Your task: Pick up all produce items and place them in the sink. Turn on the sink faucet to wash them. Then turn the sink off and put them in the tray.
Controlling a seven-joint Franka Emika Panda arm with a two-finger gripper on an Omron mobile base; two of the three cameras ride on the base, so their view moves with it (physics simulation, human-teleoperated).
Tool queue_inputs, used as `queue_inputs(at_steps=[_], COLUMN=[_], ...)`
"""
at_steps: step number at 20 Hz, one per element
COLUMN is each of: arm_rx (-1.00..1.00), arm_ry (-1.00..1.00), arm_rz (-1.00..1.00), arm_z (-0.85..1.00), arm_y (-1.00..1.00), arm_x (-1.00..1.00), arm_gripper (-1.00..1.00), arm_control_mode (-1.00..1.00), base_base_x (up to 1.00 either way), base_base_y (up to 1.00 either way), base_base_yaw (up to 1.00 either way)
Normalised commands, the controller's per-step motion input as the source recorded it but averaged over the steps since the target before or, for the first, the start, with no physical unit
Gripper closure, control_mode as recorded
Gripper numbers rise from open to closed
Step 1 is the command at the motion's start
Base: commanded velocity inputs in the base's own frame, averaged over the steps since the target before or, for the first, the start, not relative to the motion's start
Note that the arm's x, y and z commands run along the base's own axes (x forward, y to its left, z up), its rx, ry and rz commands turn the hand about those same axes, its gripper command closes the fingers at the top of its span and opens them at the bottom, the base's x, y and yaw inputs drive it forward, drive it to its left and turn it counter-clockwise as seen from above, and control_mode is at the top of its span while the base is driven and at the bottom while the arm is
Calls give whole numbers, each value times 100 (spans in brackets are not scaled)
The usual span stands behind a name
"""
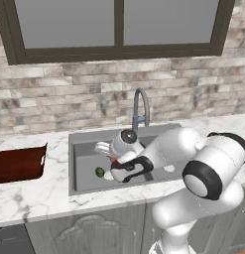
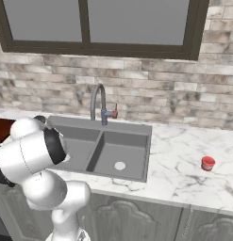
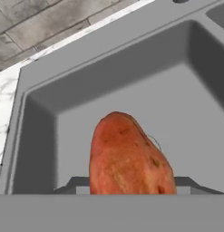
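We see the gripper point(image 1: 113, 163) low in the left basin of the sink point(image 1: 84, 183); the orange-red vegetable point(image 3: 127, 158) stands up close before the hand camera over the basin floor, so we judge the jaws clamped on it; the green fruit point(image 1: 99, 172) lies on the basin floor just beside the gripper; the faucet point(image 1: 140, 106) rises behind; the tray point(image 1: 20, 163) sits on the counter point(image 1: 34, 198), left of the sink.

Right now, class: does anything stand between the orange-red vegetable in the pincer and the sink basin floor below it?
Nothing visible does. The orange-red vegetable hangs over the sink, with bare grey floor beyond it. The lime lies off to one side.
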Motion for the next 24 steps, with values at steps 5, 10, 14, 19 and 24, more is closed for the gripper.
queue_inputs(at_steps=[5,10,14,19,24], arm_rx=[-7,-5,-1,0,0], arm_ry=[16,16,13,1,0], arm_rz=[0,0,0,5,3], arm_z=[100,73,18,0,-4], arm_y=[38,41,47,35,55], arm_x=[16,0,-2,-15,-17], arm_gripper=[100,100,100,100,100], arm_control_mode=[-100,-100,-100,-100,-100], base_base_x=[0,0,0,0,0], base_base_y=[0,0,0,0,0], base_base_yaw=[0,0,0,0,0])
